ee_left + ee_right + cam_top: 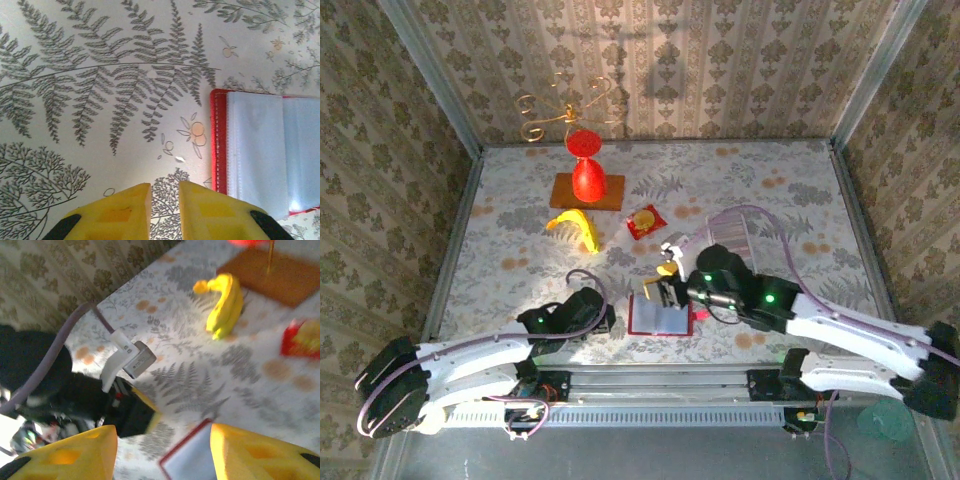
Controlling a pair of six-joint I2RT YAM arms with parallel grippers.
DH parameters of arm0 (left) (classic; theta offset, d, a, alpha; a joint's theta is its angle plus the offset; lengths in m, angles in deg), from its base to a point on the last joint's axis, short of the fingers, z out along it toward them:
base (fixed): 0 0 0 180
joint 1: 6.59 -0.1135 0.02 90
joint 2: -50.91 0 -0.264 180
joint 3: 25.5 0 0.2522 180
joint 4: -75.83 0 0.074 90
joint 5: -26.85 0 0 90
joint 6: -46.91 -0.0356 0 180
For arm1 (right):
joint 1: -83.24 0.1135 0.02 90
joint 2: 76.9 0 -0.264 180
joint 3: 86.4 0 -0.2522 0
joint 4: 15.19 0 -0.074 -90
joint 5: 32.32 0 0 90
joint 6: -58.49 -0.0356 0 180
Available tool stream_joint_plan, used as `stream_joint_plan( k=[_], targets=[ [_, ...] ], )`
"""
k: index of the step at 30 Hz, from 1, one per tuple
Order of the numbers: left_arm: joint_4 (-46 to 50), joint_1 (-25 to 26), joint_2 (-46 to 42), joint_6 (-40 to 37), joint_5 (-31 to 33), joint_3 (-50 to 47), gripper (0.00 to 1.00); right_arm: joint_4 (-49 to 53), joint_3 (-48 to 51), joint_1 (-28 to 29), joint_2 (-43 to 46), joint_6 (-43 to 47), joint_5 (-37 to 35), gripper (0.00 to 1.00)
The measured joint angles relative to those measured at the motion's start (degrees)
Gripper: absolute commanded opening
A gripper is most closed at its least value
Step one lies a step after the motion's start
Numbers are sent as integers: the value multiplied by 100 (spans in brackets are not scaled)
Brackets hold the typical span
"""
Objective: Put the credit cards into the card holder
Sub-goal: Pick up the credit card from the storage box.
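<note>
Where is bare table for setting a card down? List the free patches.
Free: the far right stretch of the table, between the red sachet and the right wall; the left strip between the banana and the left wall. Crowded: the near middle, where the left gripper and right gripper stand at the card holder, and around the red vase.

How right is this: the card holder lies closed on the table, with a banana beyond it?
Wrong on one point: the card holder lies open, not closed, pale sleeves facing up, as the left wrist view shows. It does lie on the table, with a banana beyond it.
</note>
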Motion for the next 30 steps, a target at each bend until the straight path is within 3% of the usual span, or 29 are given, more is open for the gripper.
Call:
stream_joint_plan(
  k=[5,7,10,12,14,17,21,30],
  targets=[
    [-76,0,0,-131,-22,120,25,887,225,-46,997,3217,-155,56],
    [-87,-4,0,-168,-24,120,27,1392,326,-319,1182,4360,-105,66],
    [-118,-26,0,-238,-48,120,32,2061,470,-1346,1200,5731,-26,73],
    [-136,-55,-2,-313,-92,120,39,2288,588,-2061,1095,6478,-26,91],
    [-160,-79,-17,-365,-146,120,42,2319,798,-2712,944,7259,-26,99],
    [-208,-111,-81,-466,-216,120,45,2162,1119,-3198,662,8096,-28,100],
    [-236,-144,-133,-551,-278,120,46,1847,1263,-3344,149,8789,-28,100],
    [-240,-149,-319,-599,-374,118,47,1123,1255,-3397,-732,9355,-81,97]
  ],
)
